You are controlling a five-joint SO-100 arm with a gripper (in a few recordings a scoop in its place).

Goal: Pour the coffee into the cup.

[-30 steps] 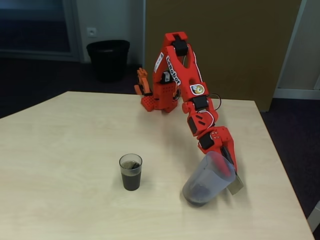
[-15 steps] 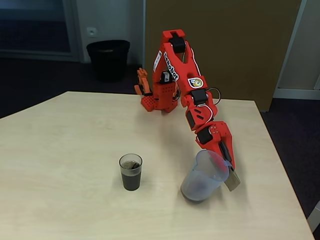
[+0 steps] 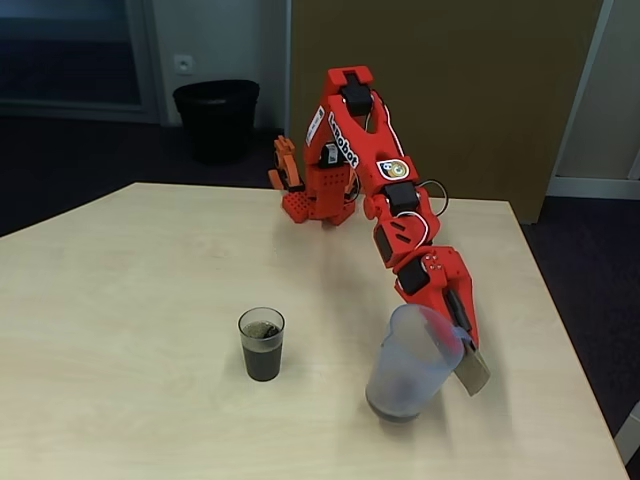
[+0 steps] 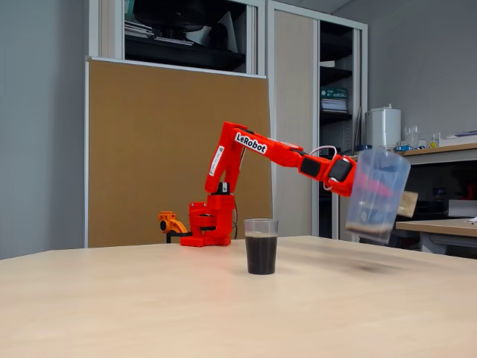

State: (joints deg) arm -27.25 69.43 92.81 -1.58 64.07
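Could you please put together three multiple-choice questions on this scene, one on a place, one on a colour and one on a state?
1. In the table-level fixed view, where is the cup relative to the jug?
A. to its left
B. to its right
C. inside it

2. What colour is the arm?
A. blue
B. orange-red
C. white

3. How is the jug placed?
A. lying on its side on the table
B. standing apart from the arm
C. held off the table by the claw

Answers:
1 A: the cup stands left of the jug there.
2 B: every link is orange-red.
3 C: table-level view shows a gap beneath the jug, with its shadow on the table.
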